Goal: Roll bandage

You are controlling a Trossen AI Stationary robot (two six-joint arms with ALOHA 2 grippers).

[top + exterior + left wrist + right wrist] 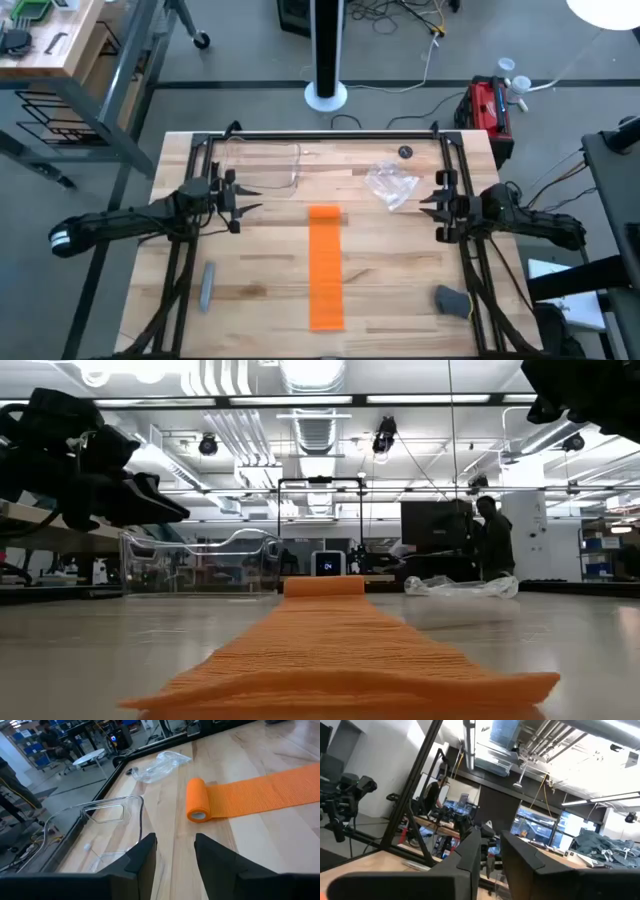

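Rolling barely begun: long orange fabric bandage (pixel 326 268) lies mid-table, stubby roll at its far end. Left gripper (pixel 243 199) and right gripper (pixel 428 207) hover apart, fingers parted; next, reach that roll.

Bare table (pixel 260 255) flanks bandage (pixel 325 265)

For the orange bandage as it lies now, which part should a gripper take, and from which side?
Likely the small rolled end of the bandage, at the far end of the flat strip. It lies on its side, so come from above with fingers across its two open ends. The left gripper is near.
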